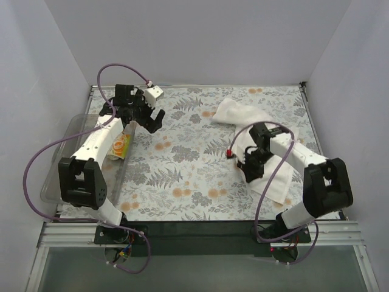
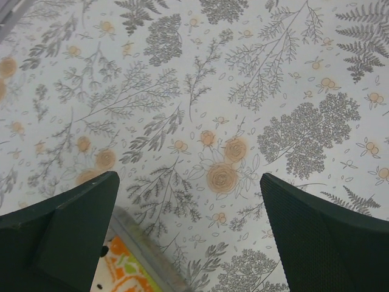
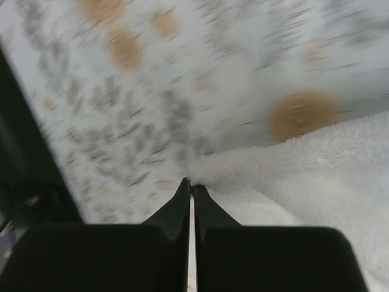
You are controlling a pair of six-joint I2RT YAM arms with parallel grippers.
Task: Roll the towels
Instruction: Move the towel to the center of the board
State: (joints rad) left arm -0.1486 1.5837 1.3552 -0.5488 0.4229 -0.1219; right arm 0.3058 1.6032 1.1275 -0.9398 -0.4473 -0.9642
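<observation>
Right gripper [image 3: 190,184], closed tight, tips at the edge of the white towel [image 3: 328,176] spreading rightward.

Bin [image 1: 53,173] crowds left, white towel [image 1: 237,112] right; covering [image 1: 182,164] between open.

Count's in! Two towels: one plain white towel [image 1: 240,114] well away from the clear bin [image 1: 76,121], one printed cloth [image 1: 120,146] in that bin. One fern-patterned covering [image 1: 182,170]. Two arms: left arm [image 1: 100,139] over the bin, right arm [image 1: 298,155] well apart from it.
</observation>
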